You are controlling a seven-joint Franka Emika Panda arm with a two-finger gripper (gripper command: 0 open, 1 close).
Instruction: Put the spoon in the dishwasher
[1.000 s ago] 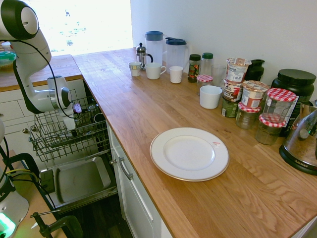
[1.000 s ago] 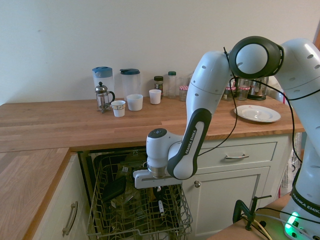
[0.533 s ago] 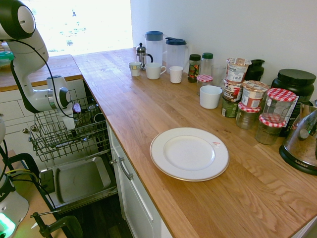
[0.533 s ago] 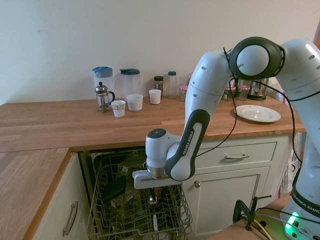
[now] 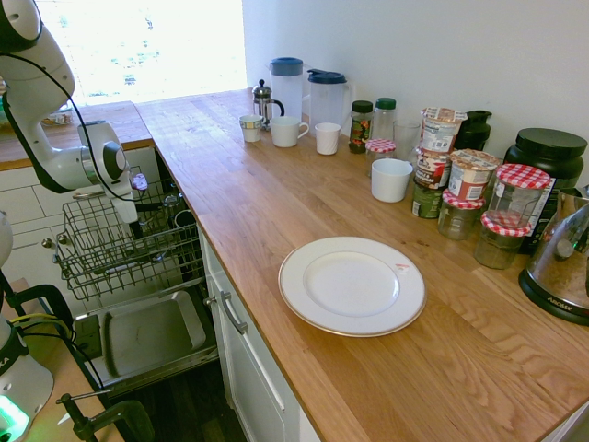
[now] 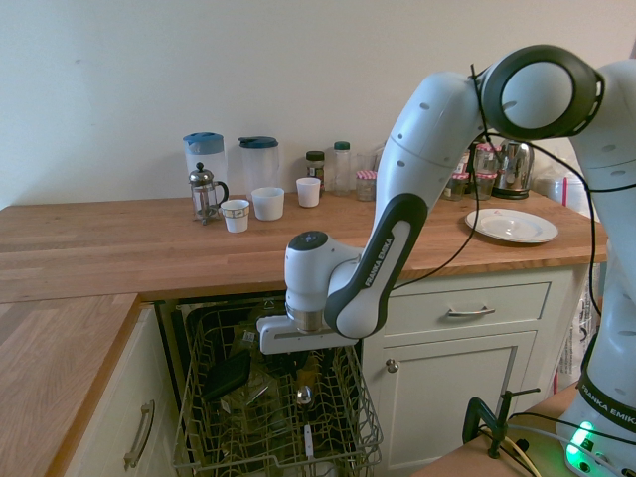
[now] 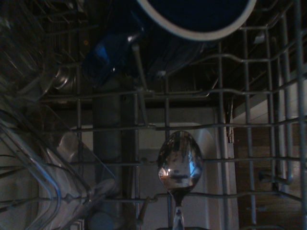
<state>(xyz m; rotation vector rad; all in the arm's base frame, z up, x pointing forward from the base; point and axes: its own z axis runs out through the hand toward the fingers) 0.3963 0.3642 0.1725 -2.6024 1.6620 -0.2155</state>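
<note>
Small shiny silver metal spoon [image 7: 180, 165] lies flat inside the dark grey wire rack basket [image 6: 278, 417] of the open dishwasher, seen also from the second exterior view [image 6: 304, 396]. The two-finger gripper [image 6: 303, 360] hangs directly above it; finger opening cannot be told. Arm link reads "FRANKA EMIKA". A white round plate [image 5: 352, 285] sits near the wooden counter's [image 5: 276, 203] front edge.

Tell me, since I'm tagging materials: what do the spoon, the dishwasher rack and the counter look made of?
The small shiny silver spoon looks like polished metal: its bowl mirrors the surroundings. The dark grey wire dishwasher rack seems to be coated metal wire, matte, in thin bent rods. The brown wooden counter shows plank seams and grain, likely oiled wood.
</note>
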